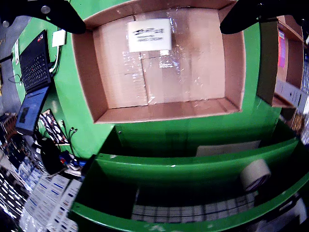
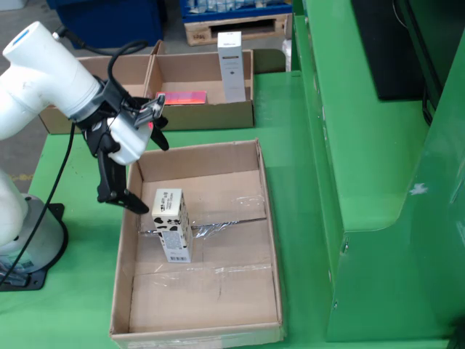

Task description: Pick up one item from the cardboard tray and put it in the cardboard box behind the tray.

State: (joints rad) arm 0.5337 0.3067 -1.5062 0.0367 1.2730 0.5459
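A white carton with black print [image 2: 171, 225] stands upright on the floor of the large open cardboard box [image 2: 270, 218]. My gripper [image 2: 138, 166] hovers over the box's far left corner, open and empty, its black fingers [image 2: 118, 190] spread wide and apart from the carton. In the wrist view the carton [image 1: 149, 35] sits at the top of the box [image 1: 231, 63], between the two fingers [image 1: 60, 14]. Behind the box a shallow cardboard tray [image 2: 207, 116] holds a flat pink item [image 2: 183, 97] and a tall white carton [image 2: 231, 65].
A second cardboard tray [image 2: 87, 69] stands left of the first. A green machine housing [image 2: 363, 145] walls off the right side. The arm's base [image 2: 29, 243] sits at the left. The wrist view shows a laptop [image 1: 34, 63], green shelves and a tape roll [image 1: 255, 174].
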